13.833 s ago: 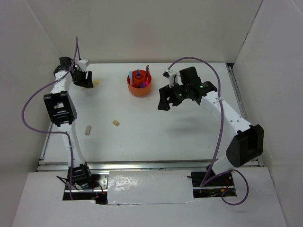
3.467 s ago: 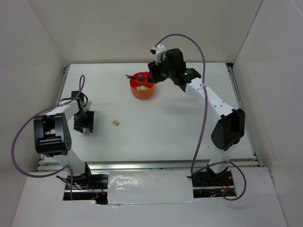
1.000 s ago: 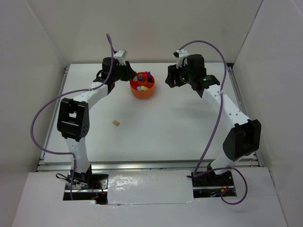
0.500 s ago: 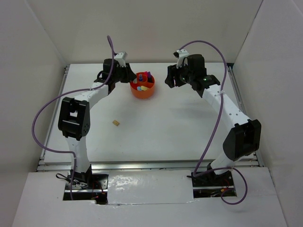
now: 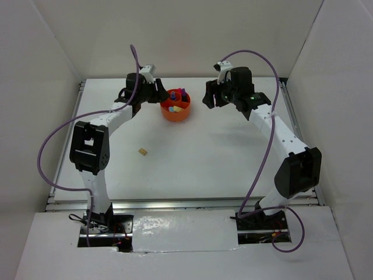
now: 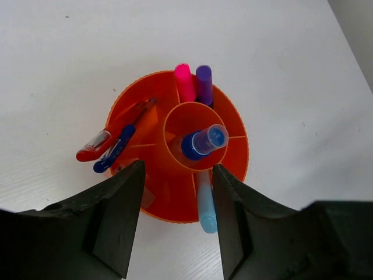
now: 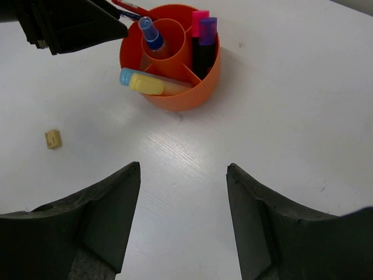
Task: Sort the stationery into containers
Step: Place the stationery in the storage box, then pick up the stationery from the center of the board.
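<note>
The light is bright and even, and it comes from above. My white table (image 5: 192, 169) looks almost washed out. My arms drop soft grey shadows at the middle right of the top view. The orange pot (image 7: 201, 87) looks sharp, with a thin shadow under it. My black fingers (image 6: 116, 221) at the bottom of the wrist views look dark and fuzzy. The shiny tape (image 5: 175, 224) at the bottom of the top view glares.

pot (image 7: 186, 98) orange | highlighter (image 6: 185, 81) pink | marker (image 6: 204, 83) purple | bottle cap (image 6: 195, 144) blue | eraser (image 7: 53, 139) tan | table (image 5: 204, 157) white

Glossy orange plastic pot (image 6: 234, 126) on smooth, seemingly matt white table (image 6: 291, 58)
</note>
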